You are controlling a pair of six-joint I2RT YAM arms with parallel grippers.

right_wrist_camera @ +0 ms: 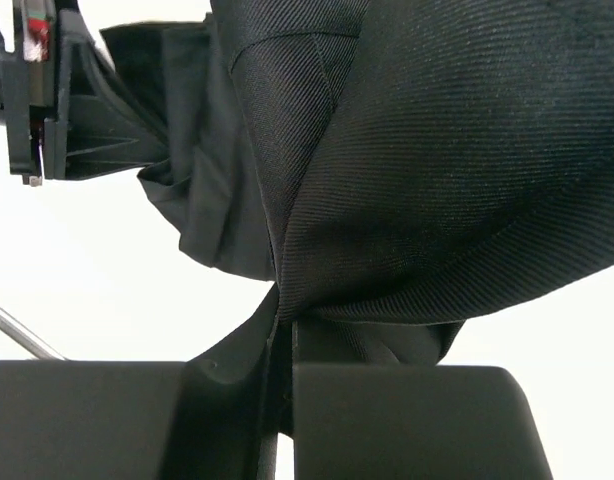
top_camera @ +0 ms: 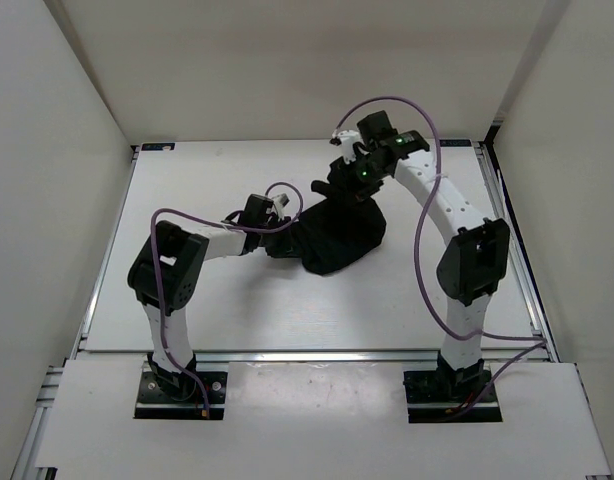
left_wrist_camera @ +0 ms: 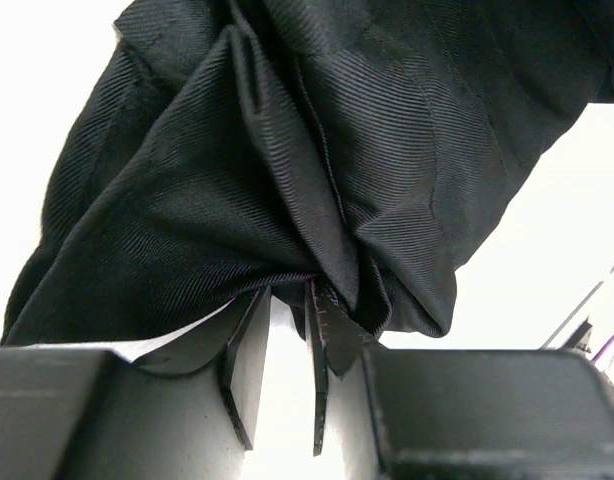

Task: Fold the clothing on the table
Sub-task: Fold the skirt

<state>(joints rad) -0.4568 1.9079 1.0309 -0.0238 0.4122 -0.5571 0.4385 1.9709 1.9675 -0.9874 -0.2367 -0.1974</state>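
The black clothing (top_camera: 339,236) is bunched in a mound at the middle of the white table (top_camera: 217,310). My left gripper (top_camera: 284,238) is at its left edge. In the left wrist view the left gripper (left_wrist_camera: 285,290) is part open at a gathered fold of the clothing (left_wrist_camera: 287,150), and creases fan out from there. White shows under the fabric there. My right gripper (top_camera: 349,190) sits at the garment's far edge. In the right wrist view the right gripper (right_wrist_camera: 285,320) is shut on a fold of the clothing (right_wrist_camera: 437,180), which hangs taut from the jaws.
Aluminium rails (top_camera: 307,355) run along the table's near edge and its right side (top_camera: 517,250), with white walls around. Purple cables (top_camera: 427,260) loop beside both arms. The left gripper's body (right_wrist_camera: 57,100) shows at the upper left of the right wrist view.
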